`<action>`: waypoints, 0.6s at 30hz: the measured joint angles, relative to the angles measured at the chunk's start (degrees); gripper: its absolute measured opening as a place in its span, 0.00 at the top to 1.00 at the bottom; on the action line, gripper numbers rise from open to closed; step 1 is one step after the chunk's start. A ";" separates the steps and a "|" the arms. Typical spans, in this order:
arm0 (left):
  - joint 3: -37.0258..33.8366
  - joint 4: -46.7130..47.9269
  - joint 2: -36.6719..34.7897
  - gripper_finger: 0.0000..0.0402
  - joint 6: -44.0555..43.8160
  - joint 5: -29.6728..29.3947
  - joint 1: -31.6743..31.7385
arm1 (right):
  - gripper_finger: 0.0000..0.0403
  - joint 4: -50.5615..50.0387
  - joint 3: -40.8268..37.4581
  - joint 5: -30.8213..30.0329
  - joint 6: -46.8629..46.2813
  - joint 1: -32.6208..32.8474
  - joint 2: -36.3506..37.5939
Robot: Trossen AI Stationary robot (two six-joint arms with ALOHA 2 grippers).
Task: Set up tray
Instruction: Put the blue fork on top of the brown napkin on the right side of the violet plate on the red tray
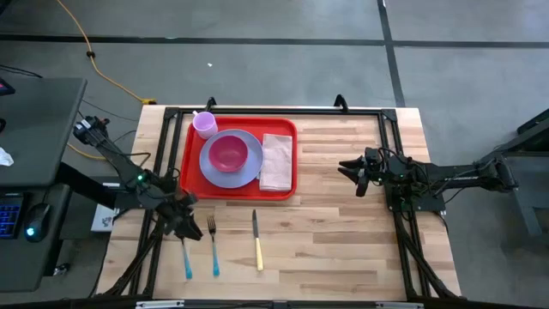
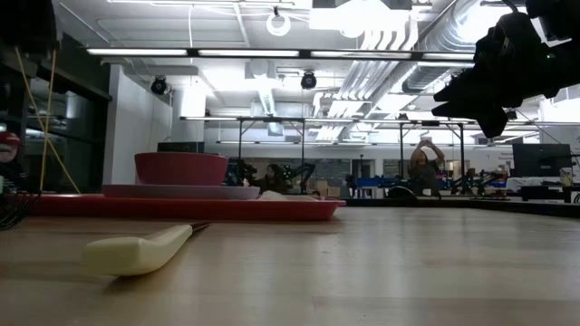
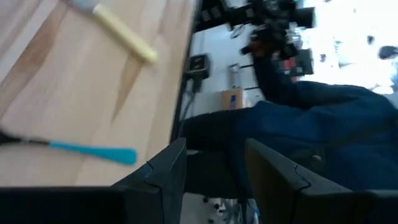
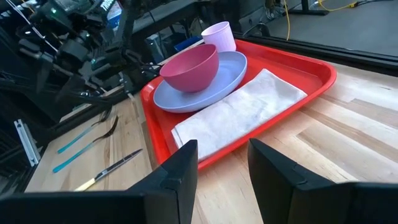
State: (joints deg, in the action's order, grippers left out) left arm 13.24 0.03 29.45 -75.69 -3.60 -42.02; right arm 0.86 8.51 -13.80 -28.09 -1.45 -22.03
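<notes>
The red tray (image 1: 241, 183) lies at the counter's (image 1: 343, 249) far left-centre, while the left hand (image 1: 184, 225) hovers released near the fork (image 1: 213, 249) and the right hand (image 1: 346, 167), also released, hangs beside the tray.

Robotics lab / workshop, big open hall. Bare ceiling w/ ducts (image 2: 399, 54) & strip lights (image 2: 190, 52), concrete floor (image 1: 283, 77), more arm rigs (image 2: 299, 172) on benches at back, person (image 2: 424, 167) standing there. Keyboard (image 1: 10, 215) & mouse (image 1: 34, 230) beside wood desk (image 1: 343, 223).
</notes>
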 joint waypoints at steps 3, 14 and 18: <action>0.06 0.11 4.15 0.52 -4.92 0.27 0.00 | 0.71 0.00 0.00 0.00 0.08 0.00 0.01; 0.06 0.06 13.73 0.52 -17.66 -2.50 0.00 | 0.71 0.04 0.00 0.73 1.13 0.00 0.00; 0.06 -0.10 15.96 0.52 -20.52 -5.72 0.00 | 0.71 0.07 0.00 0.77 1.37 0.00 0.01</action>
State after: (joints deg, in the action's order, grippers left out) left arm 13.30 -0.06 45.41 -96.20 -9.32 -42.02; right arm 0.93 8.51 -13.03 -26.72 -1.45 -22.02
